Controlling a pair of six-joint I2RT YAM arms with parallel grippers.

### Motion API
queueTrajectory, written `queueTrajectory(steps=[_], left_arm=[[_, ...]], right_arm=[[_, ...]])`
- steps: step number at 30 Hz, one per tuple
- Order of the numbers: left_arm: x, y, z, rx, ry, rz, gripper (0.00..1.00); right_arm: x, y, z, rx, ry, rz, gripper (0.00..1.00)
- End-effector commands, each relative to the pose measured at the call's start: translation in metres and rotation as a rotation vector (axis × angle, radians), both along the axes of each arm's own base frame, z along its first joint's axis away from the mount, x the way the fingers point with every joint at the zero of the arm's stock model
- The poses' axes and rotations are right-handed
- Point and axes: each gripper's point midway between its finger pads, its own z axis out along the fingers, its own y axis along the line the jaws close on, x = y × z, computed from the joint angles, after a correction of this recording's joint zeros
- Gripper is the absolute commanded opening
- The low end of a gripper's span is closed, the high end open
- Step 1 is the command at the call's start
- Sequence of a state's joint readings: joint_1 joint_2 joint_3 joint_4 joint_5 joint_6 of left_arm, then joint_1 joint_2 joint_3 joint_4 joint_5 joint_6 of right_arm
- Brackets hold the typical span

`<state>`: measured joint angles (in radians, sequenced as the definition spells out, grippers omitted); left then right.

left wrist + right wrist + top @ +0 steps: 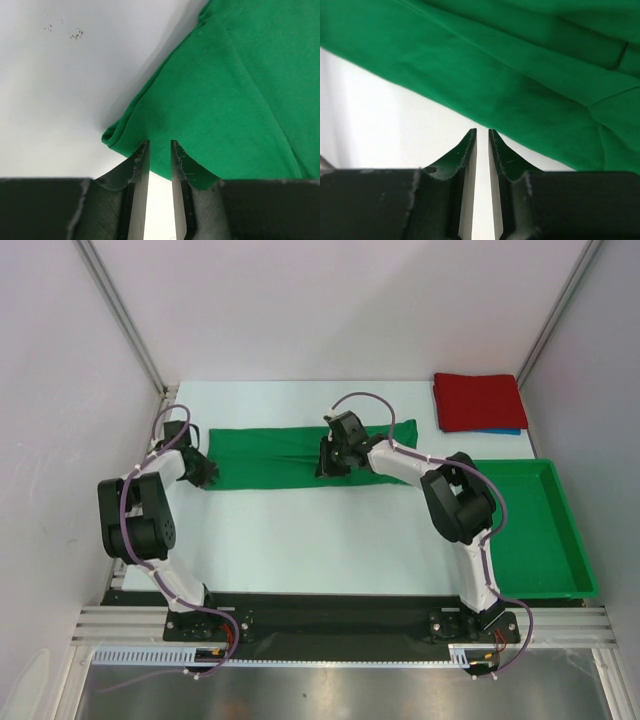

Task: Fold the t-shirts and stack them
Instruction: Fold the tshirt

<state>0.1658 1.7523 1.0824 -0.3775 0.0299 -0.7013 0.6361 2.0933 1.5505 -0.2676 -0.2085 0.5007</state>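
The green shirt lies mid-table, folded into a long flat strip running left to right, with soft creases and a rolled left corner. The left gripper sits at that corner and the right gripper at the near edge mid-strip. Both have narrow jaws, with bare table showing through the slit. The right arm crosses the strip's right part. The red shirt rests folded on the blue shirt at the far right corner, and the bin is near them.

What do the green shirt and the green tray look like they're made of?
Green shirt: soft matte knit fabric, probably cotton; it creases and drapes in folds. Green tray: rigid, likely plastic; smooth, with a straight raised rim.
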Motion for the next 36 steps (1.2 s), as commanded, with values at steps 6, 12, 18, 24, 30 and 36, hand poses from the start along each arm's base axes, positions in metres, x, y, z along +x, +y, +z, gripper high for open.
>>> queueTrajectory(steps=[6,12,18,24,30,36], left_arm=[[-0.006,0.017,-0.007,0.056,0.035,0.022,0.26],[-0.009,0.021,-0.016,0.059,0.069,0.031,0.26],[-0.018,0.021,-0.034,0.033,0.123,0.054,0.26],[-0.021,0.025,-0.035,0.048,0.133,0.068,0.25],[-0.024,0.028,-0.037,0.046,0.146,0.078,0.25],[-0.025,0.032,-0.032,0.07,0.14,0.088,0.25]], right_arm=[[0.029,0.0,-0.008,-0.032,-0.092,-0.071,0.12],[0.041,-0.002,-0.019,-0.033,-0.103,-0.107,0.1],[0.059,-0.005,-0.022,-0.033,-0.147,-0.156,0.11],[0.076,-0.007,-0.024,-0.029,-0.21,-0.221,0.11],[0.095,-0.005,-0.027,-0.006,-0.243,-0.267,0.11],[0.101,-0.006,-0.031,0.011,-0.235,-0.28,0.11]])
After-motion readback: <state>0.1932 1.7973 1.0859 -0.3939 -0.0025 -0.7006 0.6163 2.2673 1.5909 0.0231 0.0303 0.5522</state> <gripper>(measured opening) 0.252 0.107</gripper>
